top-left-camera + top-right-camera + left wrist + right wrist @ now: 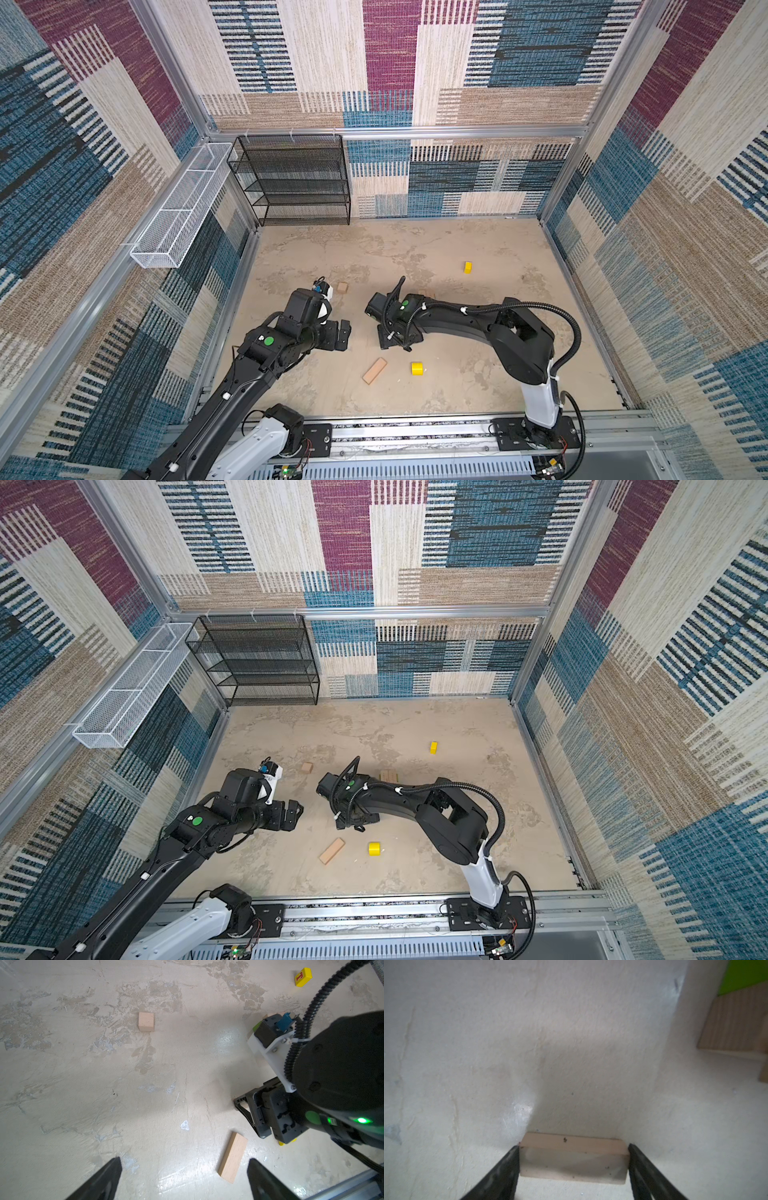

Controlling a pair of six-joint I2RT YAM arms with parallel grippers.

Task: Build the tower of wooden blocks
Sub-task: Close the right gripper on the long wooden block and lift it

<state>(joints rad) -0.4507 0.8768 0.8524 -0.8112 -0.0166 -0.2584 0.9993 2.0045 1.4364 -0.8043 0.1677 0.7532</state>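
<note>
While the right end effector (397, 341) sits low on the bench (415, 249) in both top views, the left end effector (338, 334) hangs just beside it, spread wide and empty. A long plank (374, 370) and a yellow piece (417, 368) lie near the right one, on the side toward the arm bases. A tan cube (342, 287) sits just beyond the left one, and a second yellow piece (468, 267) lies well beyond the right. In a top view the started tower (388, 776), tan planks with a green edge, peeks out from behind the right wrist.

From the left wrist, that end effector's fingers (266, 1180) gape with nothing between them. The long plank lies close to one finger, the cube well ahead, and a corner of the green brick (257, 1026) shows past the other arm.

From the right wrist, the two fingers (500, 1174) press against both end faces of a short plank (573, 1159) lying flat on the bench, so it is gripped lengthwise. The tower is near, ahead and to one side.

To my eye the plank is light, stiff, smooth wood, not fragile. Held by its small end faces it could swivel, so a square, firm hold matters. It should be set down softly, since the loose stack would shift easily.
</note>
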